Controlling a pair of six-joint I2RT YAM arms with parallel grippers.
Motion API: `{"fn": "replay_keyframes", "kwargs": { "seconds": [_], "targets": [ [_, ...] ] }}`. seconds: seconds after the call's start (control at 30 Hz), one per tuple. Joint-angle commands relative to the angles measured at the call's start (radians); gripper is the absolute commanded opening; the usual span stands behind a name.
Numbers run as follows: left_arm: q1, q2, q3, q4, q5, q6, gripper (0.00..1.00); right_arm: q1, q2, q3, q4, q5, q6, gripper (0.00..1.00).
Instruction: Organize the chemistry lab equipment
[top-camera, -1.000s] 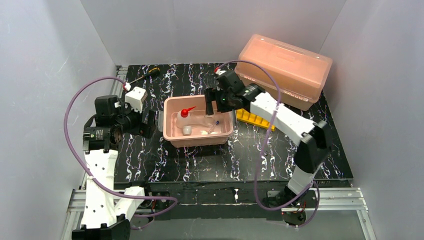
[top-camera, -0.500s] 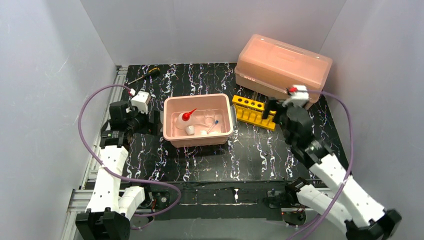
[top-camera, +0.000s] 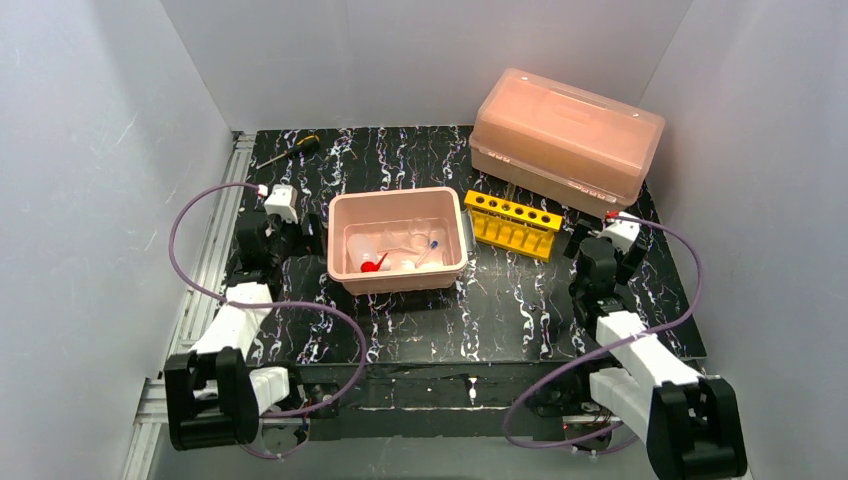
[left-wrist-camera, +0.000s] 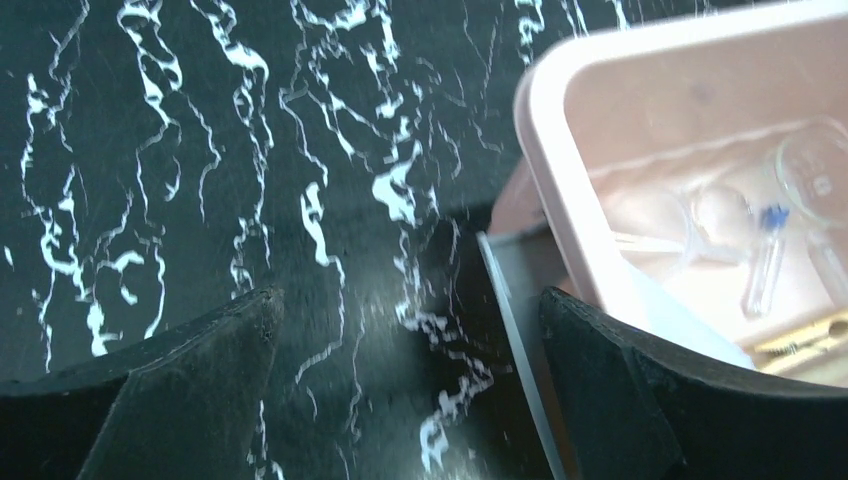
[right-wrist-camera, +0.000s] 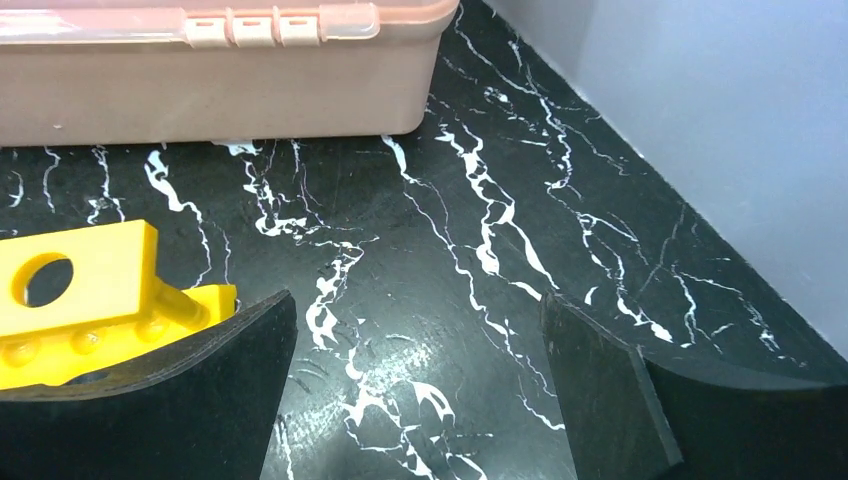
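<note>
- Left claw sits low near its base with its jaws spread wide and nothing between them, just left of the open pink plastic tub.
- Right claw is likewise gaping and empty (only the black marbled tabletop shows between its fingers), just right of the yellow holed rack.
- Inside the tub, the small white squeeze bottle with red nozzle lies on its side at the near wall, and its nozzle seems to point right and slightly away.
- Beside it lie a blue-capped clear tube flat on the floor, a wooden clamp and a clear glass beaker.
- I judge the gathering nearly done, with the rack left outside the tub.
- Its long axis runs left to right, slanting a little nearer at the right end, holes facing up.
- To lift it well, the right claw should close across the short width at the near end and keep it level.
- Behind it stands the big translucent pink lidded box, closed.
- Farthest left lies a small yellow-and-black-handled tool.
</note>
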Motion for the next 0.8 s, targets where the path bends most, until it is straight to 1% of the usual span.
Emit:
{"fn": "replay_keyframes", "kwargs": {
  "seconds": [0.0, 0.1, 0.27, 0.33, 0.43, 0.5, 0.53, 0.57, 0.6, 0.63, 0.7, 0.73, 0.77],
  "targets": [
    [0.014, 0.122, -0.089, 0.227, -0.045, -0.037, 0.98, -0.059, 0.106, -0.003, 0.235, -0.085, 0.008, 0.98],
    [0.026, 0.201, -0.128, 0.396, -0.067, -0.07, 0.98, -0.104, 0.158, -0.006, 0.287, -0.165, 0.004, 0.98],
    [0.042, 0.343, -0.156, 0.592, -0.078, -0.102, 0.98, -0.16, 0.216, -0.012, 0.373, -0.282, -0.007, 0.98],
    [0.036, 0.342, -0.156, 0.578, -0.064, -0.079, 0.98, -0.176, 0.243, -0.026, 0.415, -0.332, -0.005, 0.98],
    [0.032, 0.335, -0.202, 0.656, -0.076, -0.083, 0.98, -0.181, 0.3, -0.049, 0.522, -0.438, -0.04, 0.98],
    [0.028, 0.353, -0.268, 0.801, -0.073, -0.072, 0.98, -0.18, 0.361, -0.06, 0.596, -0.531, -0.091, 0.99],
    [0.028, 0.387, -0.303, 0.916, -0.071, -0.076, 0.98, -0.18, 0.389, -0.067, 0.637, -0.56, -0.109, 0.98],
    [0.028, 0.402, -0.315, 0.941, -0.069, -0.083, 0.98, -0.18, 0.413, -0.076, 0.69, -0.573, -0.115, 0.98],
    [0.026, 0.38, -0.298, 0.854, -0.073, -0.073, 0.98, -0.181, 0.418, -0.079, 0.71, -0.568, -0.112, 0.98],
    [0.022, 0.366, -0.268, 0.784, -0.092, -0.069, 0.98, -0.181, 0.408, -0.079, 0.686, -0.548, -0.097, 0.99],
    [0.008, 0.39, -0.256, 0.803, -0.119, -0.066, 0.98, -0.18, 0.403, -0.079, 0.678, -0.485, -0.061, 0.98],
    [0.006, 0.37, -0.252, 0.767, -0.106, -0.057, 0.98, -0.185, 0.408, -0.074, 0.675, -0.472, -0.049, 0.98],
    [0.006, 0.376, -0.254, 0.778, -0.102, -0.059, 0.98, -0.206, 0.408, -0.069, 0.665, -0.473, -0.045, 0.98]
  ]
}}
